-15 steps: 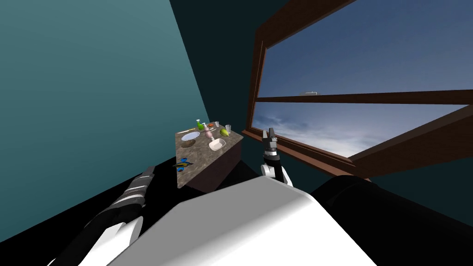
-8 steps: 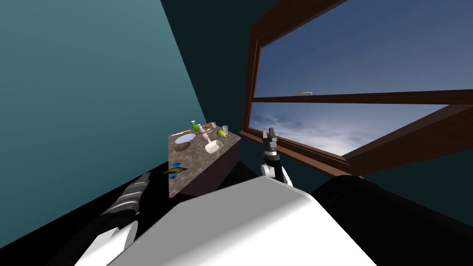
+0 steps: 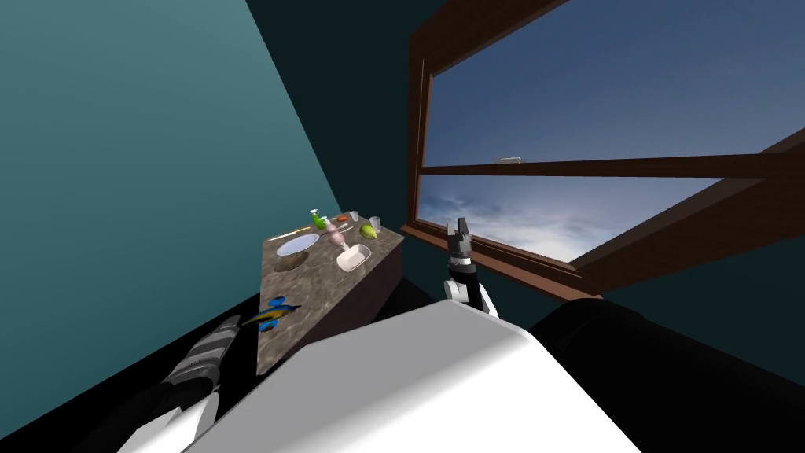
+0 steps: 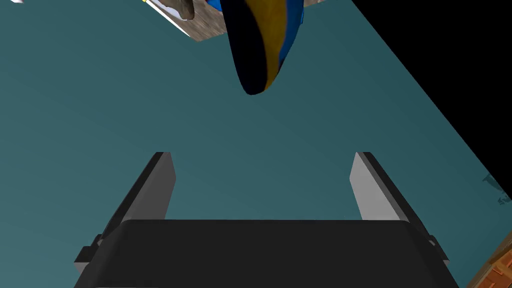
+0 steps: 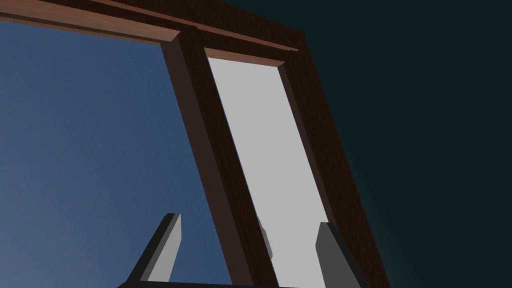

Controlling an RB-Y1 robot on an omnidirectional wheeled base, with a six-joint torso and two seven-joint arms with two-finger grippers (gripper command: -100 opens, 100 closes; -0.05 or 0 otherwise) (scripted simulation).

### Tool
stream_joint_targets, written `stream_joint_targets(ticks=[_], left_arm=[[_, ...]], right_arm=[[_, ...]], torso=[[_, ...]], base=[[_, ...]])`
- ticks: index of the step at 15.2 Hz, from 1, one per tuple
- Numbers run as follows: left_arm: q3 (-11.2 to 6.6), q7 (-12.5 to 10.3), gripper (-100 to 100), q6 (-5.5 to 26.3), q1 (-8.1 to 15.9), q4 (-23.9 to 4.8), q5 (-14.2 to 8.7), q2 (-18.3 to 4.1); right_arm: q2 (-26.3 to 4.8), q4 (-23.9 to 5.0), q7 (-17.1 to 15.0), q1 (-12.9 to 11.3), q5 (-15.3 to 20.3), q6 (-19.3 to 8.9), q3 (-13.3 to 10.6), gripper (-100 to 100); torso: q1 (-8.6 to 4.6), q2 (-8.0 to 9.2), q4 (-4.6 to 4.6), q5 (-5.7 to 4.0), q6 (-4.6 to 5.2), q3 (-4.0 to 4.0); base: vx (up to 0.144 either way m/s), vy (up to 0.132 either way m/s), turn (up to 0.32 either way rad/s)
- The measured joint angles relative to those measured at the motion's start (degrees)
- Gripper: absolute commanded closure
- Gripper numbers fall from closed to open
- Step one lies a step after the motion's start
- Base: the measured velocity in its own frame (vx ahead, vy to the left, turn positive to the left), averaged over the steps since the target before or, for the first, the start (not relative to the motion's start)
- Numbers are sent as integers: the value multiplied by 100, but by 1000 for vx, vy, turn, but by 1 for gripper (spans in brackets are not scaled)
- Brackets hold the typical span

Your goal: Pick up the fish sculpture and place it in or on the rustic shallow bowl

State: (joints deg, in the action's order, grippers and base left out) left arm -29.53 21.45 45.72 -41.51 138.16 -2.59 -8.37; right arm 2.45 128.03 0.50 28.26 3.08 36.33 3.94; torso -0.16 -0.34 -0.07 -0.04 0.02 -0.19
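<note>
Left gripper was nearest the fish sculpture
Its wide, empty jaws faced the fish end-on at the table's near left edge; right gripper also gaped empty

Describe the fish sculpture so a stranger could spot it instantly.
Find the brown mottled table left of the window. At its near end, apart from the dishes at the far end, sits the fish sculpture, the only blue and yellow thing.

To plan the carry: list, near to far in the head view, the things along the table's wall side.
fish sculpture → brown shallow bowl → pale round plate → green bottle
</note>
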Motion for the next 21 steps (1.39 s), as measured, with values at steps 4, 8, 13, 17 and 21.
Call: stream_joint_targets(ticks=[4,8,13,17,21], left_arm=[[-81,7,-100,350,-149,42,44,277],[-139,-30,-100,461,-4,-133,93,285],[-164,-79,100,472,173,-308,168,241],[-155,-71,100,469,118,-262,144,256],[-182,-39,100,547,1,-130,45,221]], right_arm=[[0,0,0,0,0,0,0,0],[0,0,0,-1,0,0,0,0],[0,0,0,-1,0,0,1,0],[0,0,0,0,0,0,1,0],[0,0,0,-2,0,0,0,0]], torso=[[-6,-2,-1,-1,0,-1],[16,32,6,3,0,17],[17,44,11,2,1,26],[-1,41,11,-4,-4,25],[-4,37,13,-10,13,23]], base=[[94,-38,-161],[0,15,-63],[-19,25,-15],[10,-16,31],[5,-8,-106]])
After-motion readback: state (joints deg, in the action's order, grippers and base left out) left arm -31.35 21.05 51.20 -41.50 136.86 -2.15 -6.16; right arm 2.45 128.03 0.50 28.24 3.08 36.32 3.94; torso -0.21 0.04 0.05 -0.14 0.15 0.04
